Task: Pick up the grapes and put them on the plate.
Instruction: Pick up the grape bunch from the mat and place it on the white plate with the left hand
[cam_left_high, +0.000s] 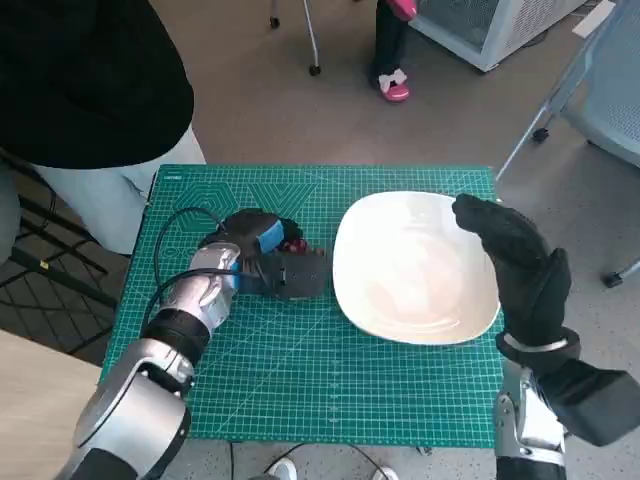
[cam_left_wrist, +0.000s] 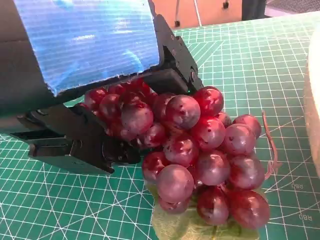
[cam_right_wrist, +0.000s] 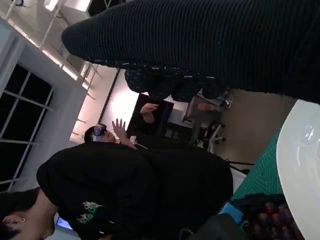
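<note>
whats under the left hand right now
A bunch of red grapes lies on the green mat, with the left hand over its upper part and fingers alongside. The hand's back covers how much it grips.

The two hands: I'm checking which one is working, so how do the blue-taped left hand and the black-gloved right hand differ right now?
The blue-taped black left hand lies low on the green cutting mat, its fingers closed around the bunch of red grapes; the black knitted-glove right hand holds nothing. The left hand is beside the white plate, while the right hand hangs raised over the plate's right rim, fingers extended. Both rise from pale forearms.
</note>
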